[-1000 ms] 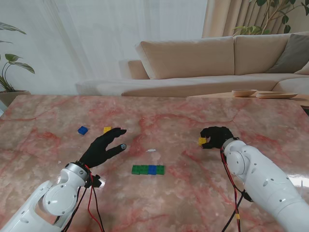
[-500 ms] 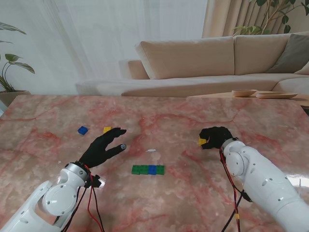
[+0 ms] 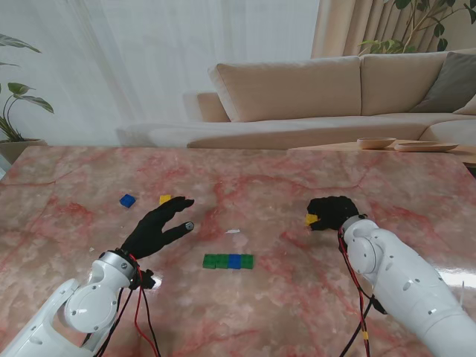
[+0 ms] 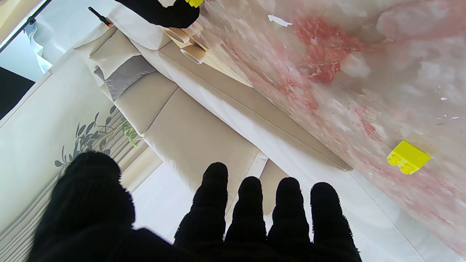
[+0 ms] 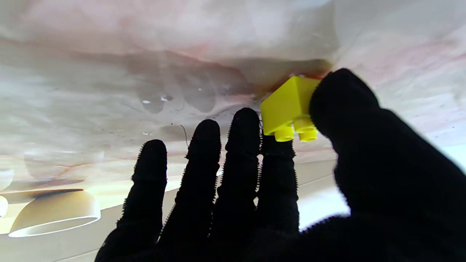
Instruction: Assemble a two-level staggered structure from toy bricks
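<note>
Bricks: small yellow plastic brick (image 3: 312, 219) now pinched by right hand (image 3: 332, 211) thumb + fingers (image 5: 277, 160), edged slightly left vs 1 s ago, prob. lifting off pink marble tabletop (image 3: 297, 297). Green-blue brick row (image 3: 228, 261) unchanged; left hand (image 3: 160, 225) splayed, empty, idle w/ nothing held

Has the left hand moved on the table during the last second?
No. The left hand keeps the same place beside the loose yellow brick and the blue brick.

The left hand (image 3: 160, 224) hovers with fingers (image 4: 214, 203) spread, holding nothing. The right hand (image 3: 332, 212) pinches a yellow brick (image 5: 287, 105) between thumb (image 5: 346, 105) and forefinger, its other fingers extended.
</note>
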